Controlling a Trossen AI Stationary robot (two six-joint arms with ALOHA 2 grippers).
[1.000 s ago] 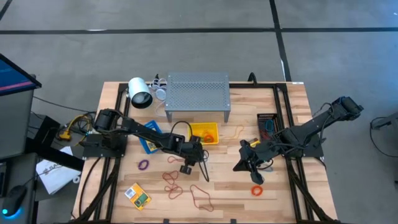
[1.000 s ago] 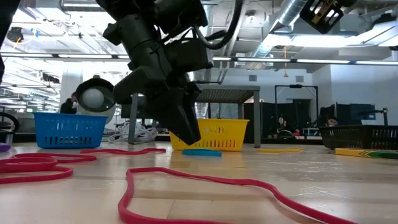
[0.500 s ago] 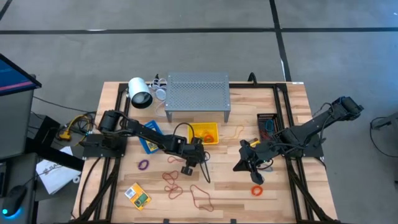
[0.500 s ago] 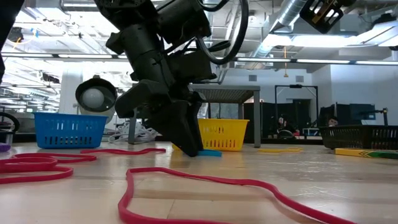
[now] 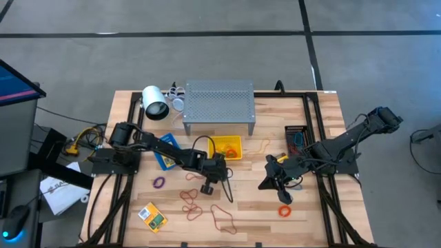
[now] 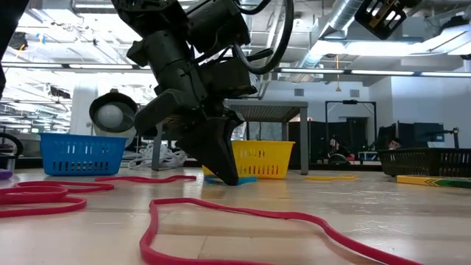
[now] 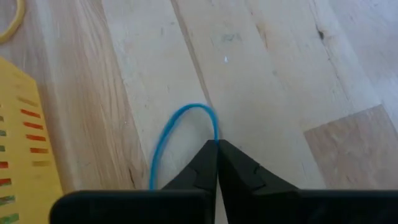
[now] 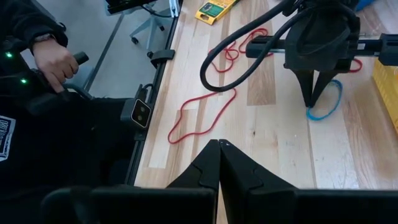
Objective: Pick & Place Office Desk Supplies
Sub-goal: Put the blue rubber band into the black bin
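A blue rubber band (image 7: 176,119) lies flat on the wooden table just in front of the yellow bin (image 5: 227,147). My left gripper (image 5: 222,171) stands over it, pointing down, shut on it; the low view shows its tips (image 6: 229,179) at the table top. My right gripper (image 5: 265,184) is shut with nothing in it, to the right of the middle. Red bands (image 5: 191,200), an orange band (image 5: 284,211), a purple band (image 5: 159,182) and a yellow-green crayon box (image 5: 152,216) lie on the near half of the table. My left gripper pinches one strand of the blue band (image 7: 215,138) between its two fingertips, at one side of the loop. The fingers come from above, pointing down. The rest of the loop (image 8: 328,107) lies slack on the table.
A grey perforated shelf (image 5: 218,103) stands at the back, a blue bin (image 5: 165,150) left of the yellow one, and a black bin (image 5: 296,136) to the right. A long red band (image 6: 243,213) lies near the front edge. A person's hand (image 8: 56,62) shows beyond the table.
My left gripper has come down onto the table by the yellow bin and has shut on the blue band. The band still lies flat. My right arm has kept still.
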